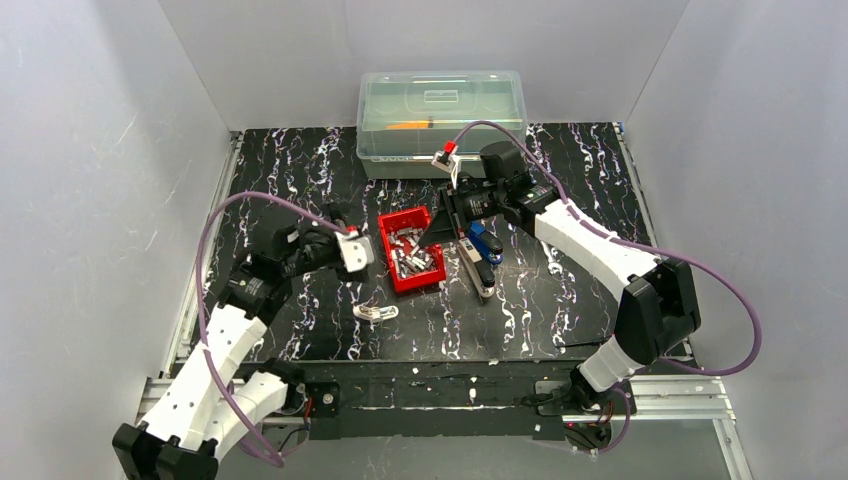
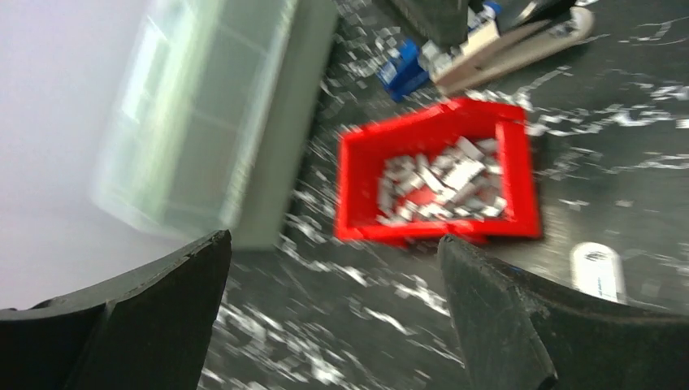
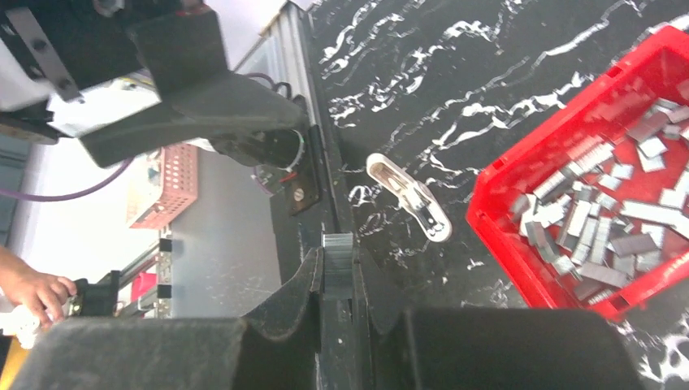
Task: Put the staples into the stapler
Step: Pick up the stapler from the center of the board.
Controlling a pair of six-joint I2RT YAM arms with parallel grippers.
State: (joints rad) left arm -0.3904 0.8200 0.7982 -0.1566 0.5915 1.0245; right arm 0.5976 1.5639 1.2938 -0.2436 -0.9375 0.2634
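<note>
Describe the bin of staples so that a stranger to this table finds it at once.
Start at the clear lidded box at the far edge of the black marbled table. Just in front, near the middle, sits a small bin. Its red walls and heap of silvery staples set it apart from the long stapler on its right.

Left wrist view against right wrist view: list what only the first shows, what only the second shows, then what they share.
Only the left wrist view: the clear lidded box and the stapler. Only the right wrist view: the right gripper pinching a staple strip, plus a pink basket and a person's hand beyond the table edge. Both: the red bin holding loose staples, and the small white tool lying beside it.
</note>
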